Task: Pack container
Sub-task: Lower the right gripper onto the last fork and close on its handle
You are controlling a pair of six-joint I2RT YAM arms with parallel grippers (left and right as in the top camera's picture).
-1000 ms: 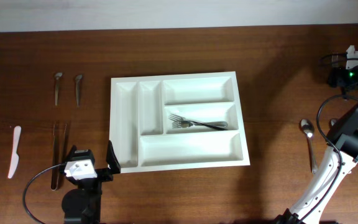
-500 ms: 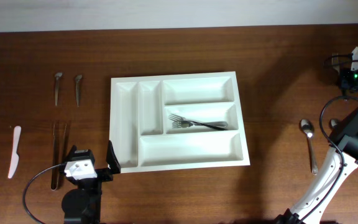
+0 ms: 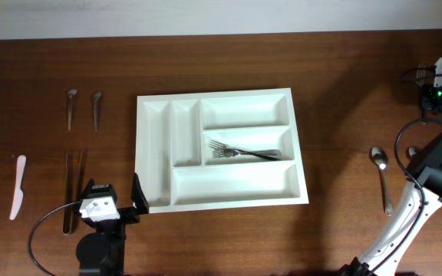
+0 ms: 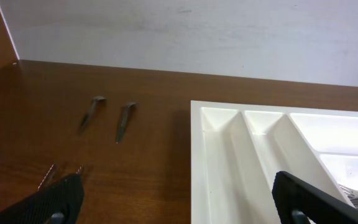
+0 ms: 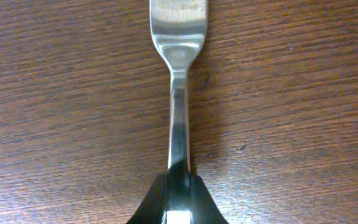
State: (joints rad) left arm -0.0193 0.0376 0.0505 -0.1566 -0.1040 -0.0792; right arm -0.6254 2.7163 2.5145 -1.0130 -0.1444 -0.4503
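Container (image 3: 153,153) sits well to the left of the right gripper (image 5: 179,180); its near corner is just ahead of the left gripper (image 4: 176,202), whose jaws are spread and idle. Right gripper is pinched on a fork handle (image 5: 178,118) lying flat on the table (image 5: 55,93), probably to carry it to a compartment. A second ago those jaws stood apart; container unmoved.

one tray (image 3: 298,153), three forks (image 3: 244,152), four spoons (image 3: 379,158), one knife (image 3: 18,188), one tongs (image 3: 72,188)
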